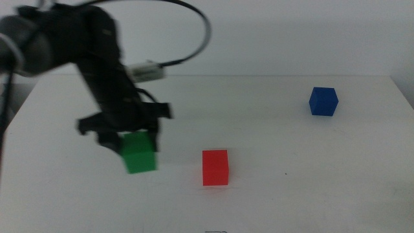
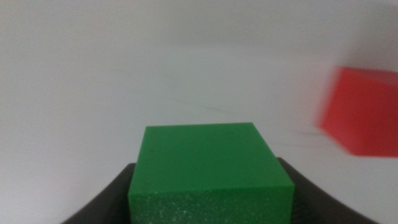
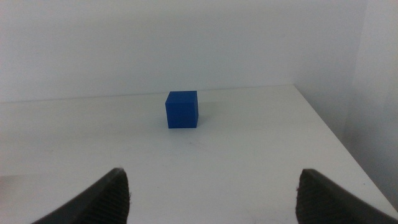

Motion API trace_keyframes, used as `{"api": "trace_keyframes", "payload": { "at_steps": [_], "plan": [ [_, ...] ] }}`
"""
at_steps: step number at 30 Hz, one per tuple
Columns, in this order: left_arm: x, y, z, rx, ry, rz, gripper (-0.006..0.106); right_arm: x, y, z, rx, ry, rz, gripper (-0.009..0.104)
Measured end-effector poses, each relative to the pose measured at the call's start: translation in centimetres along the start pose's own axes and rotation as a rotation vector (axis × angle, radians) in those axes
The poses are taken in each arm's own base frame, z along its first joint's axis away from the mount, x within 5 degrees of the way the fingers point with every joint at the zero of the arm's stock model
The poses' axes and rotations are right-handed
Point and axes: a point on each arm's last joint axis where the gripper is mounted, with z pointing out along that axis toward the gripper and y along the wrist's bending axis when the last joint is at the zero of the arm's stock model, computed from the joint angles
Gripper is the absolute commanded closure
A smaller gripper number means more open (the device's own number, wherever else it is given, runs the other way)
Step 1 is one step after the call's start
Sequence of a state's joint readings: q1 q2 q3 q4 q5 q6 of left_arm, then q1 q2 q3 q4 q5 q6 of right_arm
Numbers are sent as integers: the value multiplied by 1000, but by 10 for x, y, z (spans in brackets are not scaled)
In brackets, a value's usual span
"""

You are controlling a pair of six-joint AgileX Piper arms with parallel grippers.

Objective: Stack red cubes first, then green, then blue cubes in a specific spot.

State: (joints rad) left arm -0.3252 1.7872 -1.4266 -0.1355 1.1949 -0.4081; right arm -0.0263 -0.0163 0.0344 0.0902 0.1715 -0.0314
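Left gripper (image 1: 137, 145) grasps the green cube (image 1: 140, 153); red cube (image 1: 215, 167) lies just to its right, nearer than the released right gripper (image 3: 211, 193)

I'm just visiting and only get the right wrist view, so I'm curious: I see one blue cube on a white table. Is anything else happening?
Observer: Yes. In the middle view the left gripper is shut on a green cube, left of the table's centre.
Operator: Is there a red one too?
Observer: Yes. A red cube stands on the table just right of the green cube. They are not touching, and nothing is on top of it.
Operator: Is my blue cube near them?
Observer: No. The blue cube sits alone, far right and further back. Only your open right gripper faces it.
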Motion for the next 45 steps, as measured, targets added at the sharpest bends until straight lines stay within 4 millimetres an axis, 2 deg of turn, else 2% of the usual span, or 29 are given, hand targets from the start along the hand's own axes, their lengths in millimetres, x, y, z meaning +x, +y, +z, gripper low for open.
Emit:
{"api": "trace_keyframes", "payload": {
  "at_steps": [5,7,13,17,24,37,45],
  "plan": [
    [23,-58,1,14,-43,59,73,0,0,0,0,0,0,1],
    [26,-77,-1,8,-57,95,73,0,0,0,0,0,0,1],
    [16,-120,5,-2,-89,170,73,0,0,0,0,0,0,1],
    [9,-138,12,12,-111,193,73,0,0,0,0,0,0,1],
    [7,-146,23,2,-97,203,73,0,0,0,0,0,0,1],
    [5,-144,26,-30,-116,165,73,0,0,0,0,0,0,1],
    [2,-144,42,-55,-89,141,73,0,0,0,0,0,0,1]
  ]
}}
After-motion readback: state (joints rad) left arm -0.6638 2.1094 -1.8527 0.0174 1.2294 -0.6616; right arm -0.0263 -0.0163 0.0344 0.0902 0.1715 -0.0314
